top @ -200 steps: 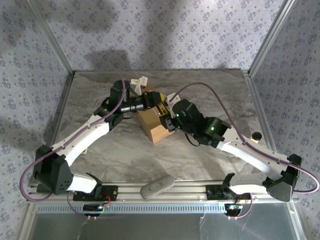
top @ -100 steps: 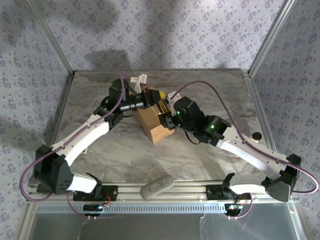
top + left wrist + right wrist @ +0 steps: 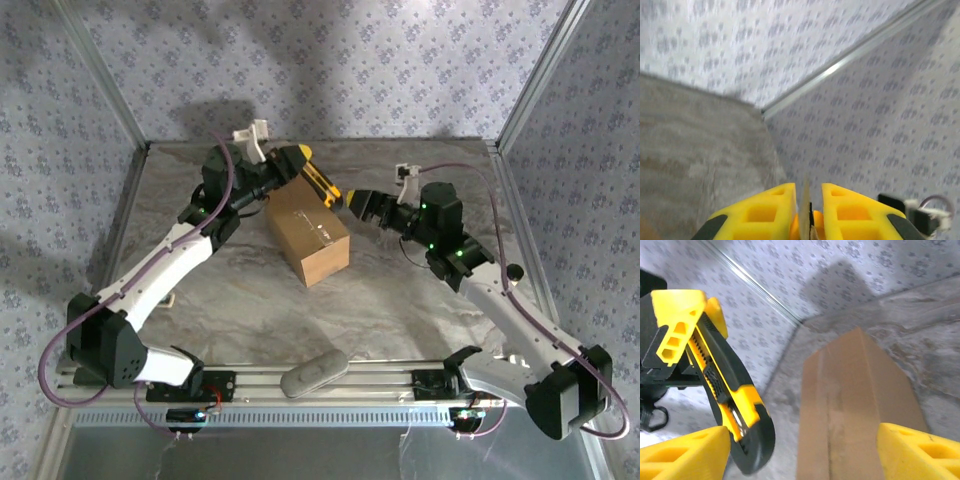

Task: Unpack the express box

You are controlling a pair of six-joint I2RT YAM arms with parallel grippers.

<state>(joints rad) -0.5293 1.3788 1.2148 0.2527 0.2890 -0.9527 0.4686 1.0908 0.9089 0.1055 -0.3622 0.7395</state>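
Left tool (image 3: 291,159) clamps utility knife (image 3: 322,183) near express box (image 3: 310,238) edge; right tool (image 3: 355,205) wide.

Left tool (image 3: 296,158) pinched tight; right tool (image 3: 358,204) splayed wide.

Arms (image 3: 165,270) wht/blk, purple cables (image 3: 41,368), yellow fingers (image 3: 685,450).

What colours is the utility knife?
The utility knife is yellow and black, clearest in right wrist view.
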